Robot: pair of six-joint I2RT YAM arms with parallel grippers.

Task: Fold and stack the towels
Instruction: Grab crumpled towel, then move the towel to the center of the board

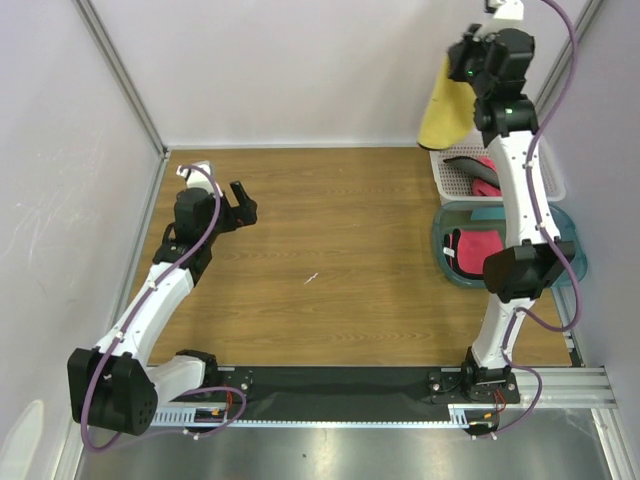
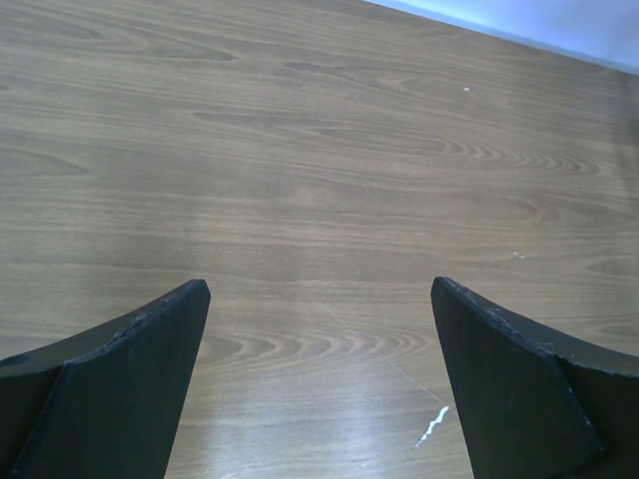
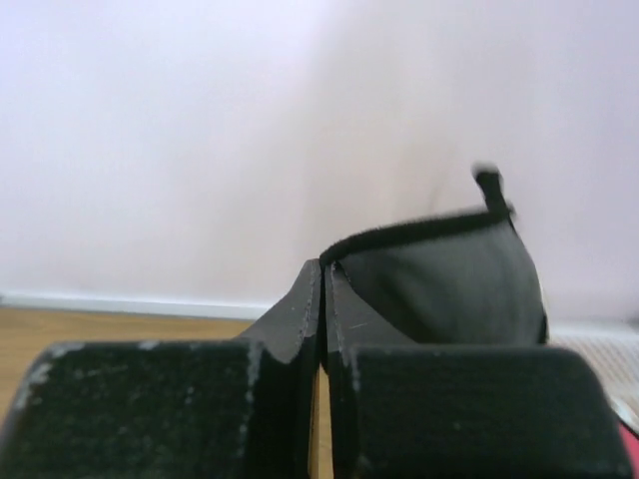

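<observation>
A yellow towel (image 1: pixel 443 110) hangs in the air over the back right corner, pinched at its top by my right gripper (image 1: pixel 462 62), which is raised high. In the right wrist view the jaws of that gripper (image 3: pixel 324 274) are pressed together on the towel's black edge, and its black back (image 3: pixel 439 289) curls off to the right. More pink-red towels lie in the white basket (image 1: pixel 484 170) and in the teal tub (image 1: pixel 478 245). My left gripper (image 1: pixel 243 208) (image 2: pixel 319 289) hovers wide open over bare wood at the left, holding nothing.
The white lattice basket (image 1: pixel 445 178) stands at the back right, directly under the hanging towel, with the teal tub (image 1: pixel 440 250) just in front of it. A small white mark (image 2: pixel 432 426) shows on the wooden tabletop (image 1: pixel 330 230). Walls enclose the left, back and right sides.
</observation>
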